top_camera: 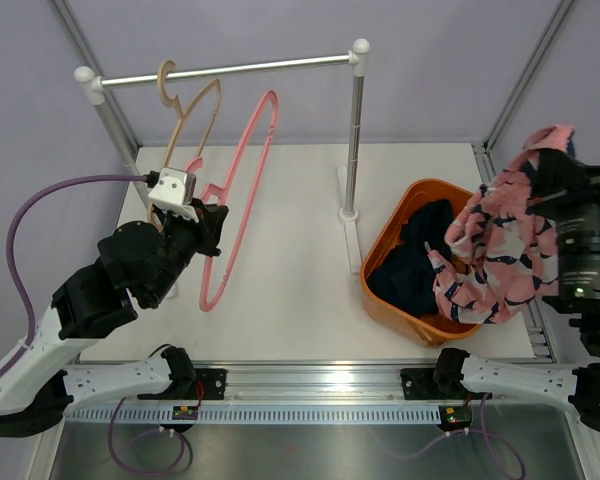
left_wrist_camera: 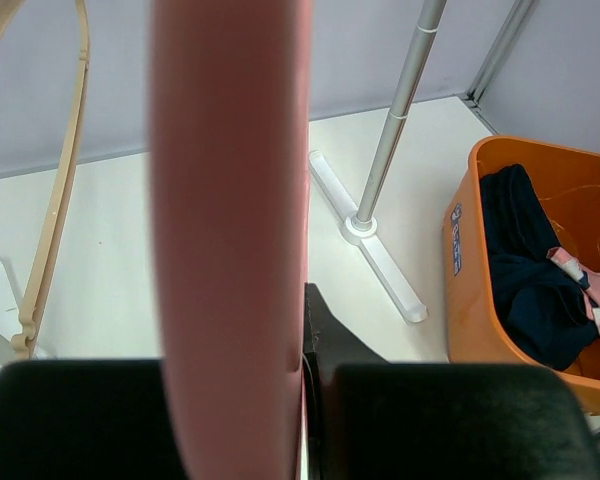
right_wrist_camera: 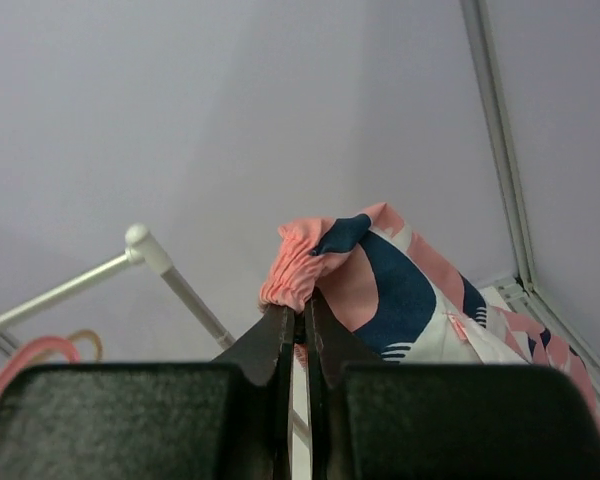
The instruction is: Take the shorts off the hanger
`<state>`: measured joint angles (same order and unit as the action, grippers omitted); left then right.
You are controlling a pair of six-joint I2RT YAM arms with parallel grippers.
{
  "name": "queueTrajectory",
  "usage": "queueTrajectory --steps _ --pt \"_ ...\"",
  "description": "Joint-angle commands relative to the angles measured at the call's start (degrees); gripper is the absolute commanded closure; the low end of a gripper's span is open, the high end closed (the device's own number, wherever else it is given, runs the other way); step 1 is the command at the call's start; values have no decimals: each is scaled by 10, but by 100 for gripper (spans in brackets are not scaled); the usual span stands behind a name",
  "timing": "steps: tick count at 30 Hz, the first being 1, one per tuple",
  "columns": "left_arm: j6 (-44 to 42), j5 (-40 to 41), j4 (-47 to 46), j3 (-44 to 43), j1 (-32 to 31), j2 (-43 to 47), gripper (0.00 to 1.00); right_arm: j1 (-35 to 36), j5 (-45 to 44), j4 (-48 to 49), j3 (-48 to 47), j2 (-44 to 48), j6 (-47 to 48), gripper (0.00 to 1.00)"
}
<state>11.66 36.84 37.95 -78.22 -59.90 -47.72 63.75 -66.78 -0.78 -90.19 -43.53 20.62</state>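
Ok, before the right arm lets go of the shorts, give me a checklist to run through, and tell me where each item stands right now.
1. Shorts free of the pink hanger: ok, they hang well apart.
2. Right gripper shut on the shorts' gathered waistband: ok.
3. Shorts above the orange basket: ok, the lower end hangs over its right side. Whether it touches the basket, cannot tell.
4. Room in the basket: ok, dark clothes lie low inside.
5. Left gripper shut on the pink hanger: ok.
6. Pink hanger hooked on the rail: cannot tell.
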Motion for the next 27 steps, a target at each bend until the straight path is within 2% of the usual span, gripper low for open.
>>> queueTrajectory --steps 1,5,8,9,10,12,13,15,19,21,22,25,27 --pt "7 1 -17 -5 -1 4 100 2 2 -89 2 -38 -71 100" --pt "10 1 -8 -10 -1 0 100 -8 18 -142 -23 -101 -113 100" --pt "13 2 4 -14 -1 -1 100 -88 95 -235 -53 -119 -206 100" --pt "14 2 6 -14 0 -1 100 -162 132 -291 -57 -127 -245 100" --pt "16 2 7 -15 -1 0 100 -199 167 -311 -58 -132 -301 100" --pt "18 2 12 -17 -1 -2 100 -252 234 -344 -35 -143 -339 100" --pt "18 1 12 -17 -1 -2 100 -293 260 -351 0 -146 -371 100" --pt "19 -3 17 -17 -1 -3 100 -332 291 -353 51 -134 -426 100" --pt "18 -4 27 -17 0 -6 100 -441 405 -302 264 -75 -510 100" --pt "15 -5 31 -18 -1 -10 100 -465 451 -261 336 -62 -551 100" --pt "14 -5 32 -19 -1 -11 100 -473 474 -248 400 -63 -568 100" --pt "13 -12 35 -26 -1 -21 100 -493 506 -187 522 -71 -636 100" --pt "11 -14 36 -31 0 -25 100 -500 527 -132 569 -68 -674 99"
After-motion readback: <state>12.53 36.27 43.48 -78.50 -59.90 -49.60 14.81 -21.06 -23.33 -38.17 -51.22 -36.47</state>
